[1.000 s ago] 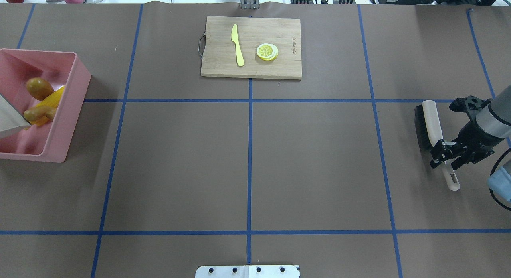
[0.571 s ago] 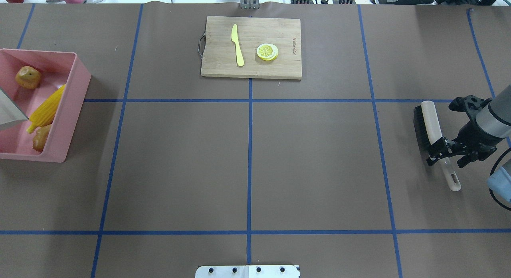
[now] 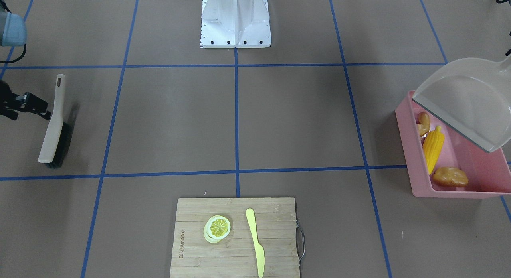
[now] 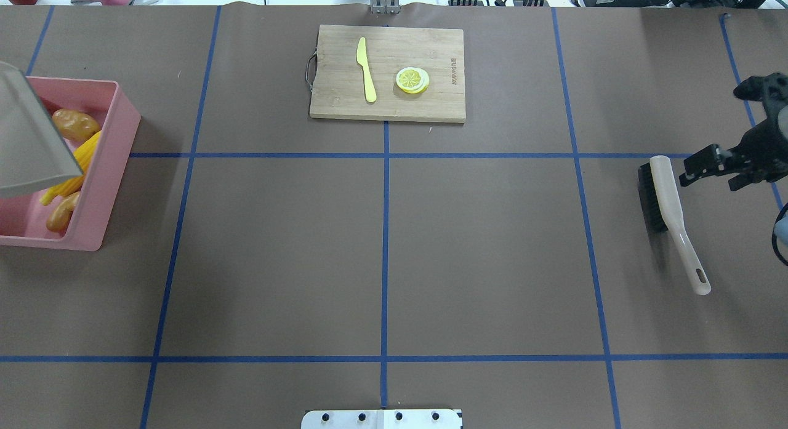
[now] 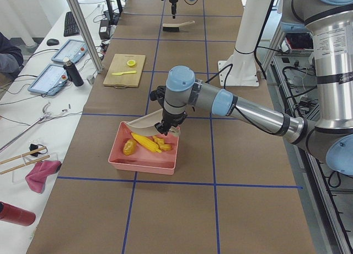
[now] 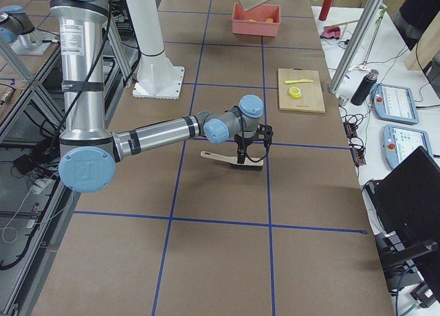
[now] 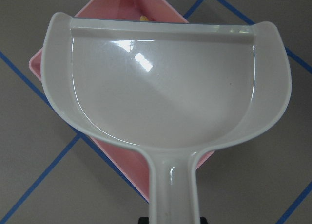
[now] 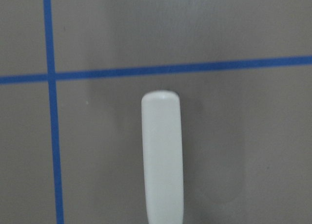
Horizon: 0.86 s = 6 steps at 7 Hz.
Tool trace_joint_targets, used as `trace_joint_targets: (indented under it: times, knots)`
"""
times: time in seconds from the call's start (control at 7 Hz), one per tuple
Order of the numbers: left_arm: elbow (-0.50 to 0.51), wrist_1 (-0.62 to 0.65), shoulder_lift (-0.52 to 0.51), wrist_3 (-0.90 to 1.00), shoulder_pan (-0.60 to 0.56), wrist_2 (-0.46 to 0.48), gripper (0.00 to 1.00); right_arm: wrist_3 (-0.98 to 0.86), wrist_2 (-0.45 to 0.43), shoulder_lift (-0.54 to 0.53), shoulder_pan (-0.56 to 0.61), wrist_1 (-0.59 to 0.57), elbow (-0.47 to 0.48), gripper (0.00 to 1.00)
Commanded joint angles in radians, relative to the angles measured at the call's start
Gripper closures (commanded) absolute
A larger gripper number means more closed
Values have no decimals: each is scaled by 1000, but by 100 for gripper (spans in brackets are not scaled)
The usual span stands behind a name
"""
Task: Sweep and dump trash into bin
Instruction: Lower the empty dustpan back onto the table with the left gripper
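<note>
Currently, left end effector (image 5: pixel 165 125) grips the dustpan (image 3: pixel 467 102) handle. Below it sits the bin (image 4: pixel 114 164), holding corn cob (image 3: pixel 432 148), potato (image 3: pixel 450 176) and ginger root (image 3: pixel 423 124). Right end effector (image 4: pixel 711 173) (jaws parted, empty) hovers beside the brush (image 4: pixel 668 207).

Light is bright and even, falling from overhead. In the left wrist view the dustpan (image 7: pixel 165 97) carries white glare patches just behind its front lip and a broad sheen across its bowl. In the overhead view the bin (image 4: pixel 112 170) under the dustpan casts a soft shadow rightward. Far right of the dustpan, the brush (image 4: pixel 670 198) throws a faint one. The right wrist view is soft.
</note>
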Motion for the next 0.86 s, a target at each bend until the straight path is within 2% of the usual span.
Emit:
trace_joint_targets:
  times: [0.0,0.14,0.29,0.43,0.57,0.71]
  knots:
    - [69,-79,-174,-11,182,7,100,-50,-12,5,159,-12,50,0]
    - [102,-129,-229,-9,274,18,100,-263,-6,11,228,-62,31,0]
    - [143,-239,-282,-15,389,63,100,-461,-6,10,290,-135,27,0]
    - [218,-345,-358,-66,510,128,100,-510,3,-19,337,-194,29,0]
    - [275,-449,-391,-93,625,174,100,-499,10,-41,339,-211,38,0]
    - [277,-484,-393,-126,681,177,100,-499,7,-45,341,-202,36,0]
